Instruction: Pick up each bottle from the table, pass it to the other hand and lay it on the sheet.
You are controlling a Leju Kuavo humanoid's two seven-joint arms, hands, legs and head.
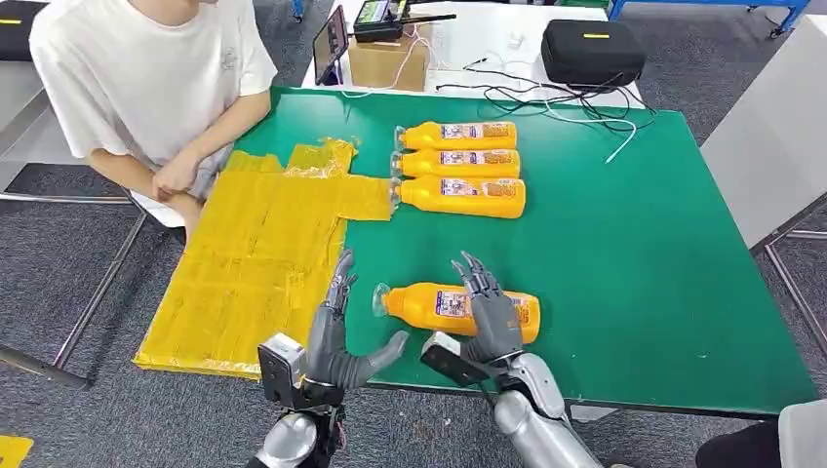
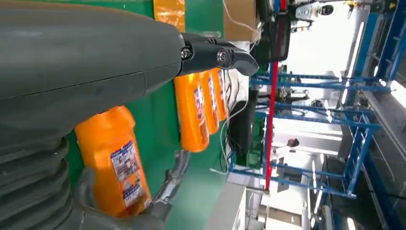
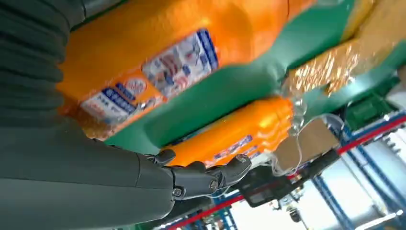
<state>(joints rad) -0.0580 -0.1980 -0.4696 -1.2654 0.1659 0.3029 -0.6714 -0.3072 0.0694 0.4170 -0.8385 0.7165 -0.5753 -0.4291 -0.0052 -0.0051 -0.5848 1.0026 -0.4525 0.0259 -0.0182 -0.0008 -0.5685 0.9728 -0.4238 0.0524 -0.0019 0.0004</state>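
bare green table [image 1: 605, 244] right, person's hands [image 1: 176, 180] beside sheet [image 1: 254, 263]

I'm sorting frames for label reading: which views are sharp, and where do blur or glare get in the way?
Head view: evenly lit and sharp; the near orange plastic bottle shows its label beside the right hand. Left wrist view: bottle fairly clear, but the bright white background beyond the blue metal racks is blown out. Right wrist view: the bottle's label is smeared by blur.
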